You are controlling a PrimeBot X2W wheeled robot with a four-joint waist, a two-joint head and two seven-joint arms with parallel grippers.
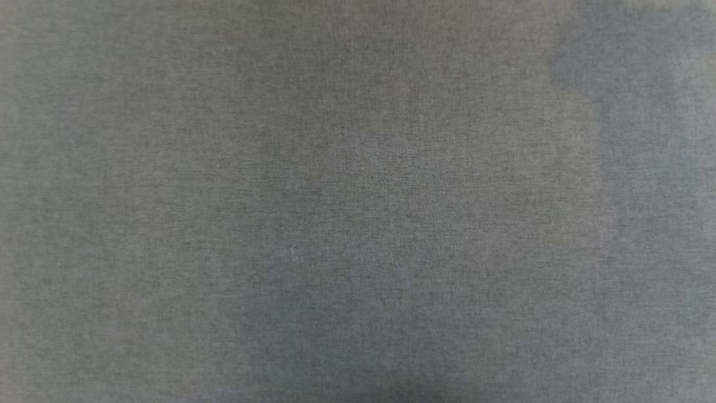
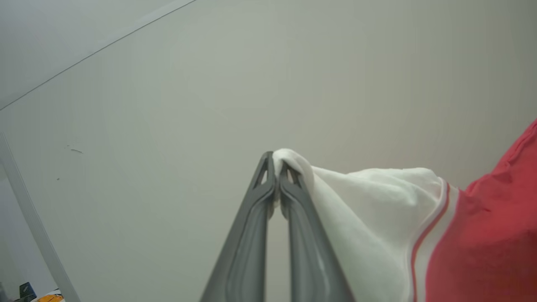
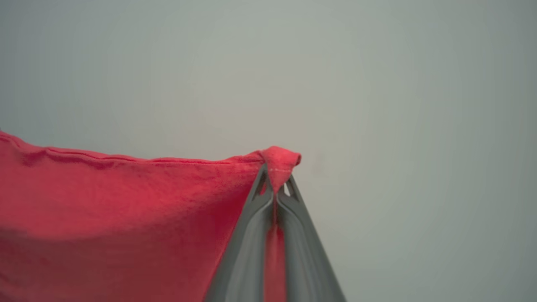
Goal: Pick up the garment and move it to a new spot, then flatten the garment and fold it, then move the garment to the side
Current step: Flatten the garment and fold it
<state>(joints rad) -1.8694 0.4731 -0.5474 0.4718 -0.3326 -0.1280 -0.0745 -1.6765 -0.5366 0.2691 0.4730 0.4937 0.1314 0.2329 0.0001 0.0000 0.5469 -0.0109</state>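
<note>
Slippage was the risk: the left hand (image 2: 276,184) pinched just a tuck of white sleeve on the garment (image 2: 482,235) at mid-frame, the right hand (image 3: 277,186) just its red hem corner, so stretching it apart could free either.

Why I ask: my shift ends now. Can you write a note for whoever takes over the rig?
Left gripper: shut on the garment's white sleeve.
Right gripper: shut on a red corner of the garment.
Garment: lifted, stretched between both grippers.
Done: pickup.
Left: lay it at the new spot, flatten, fold, move it aside.
</note>
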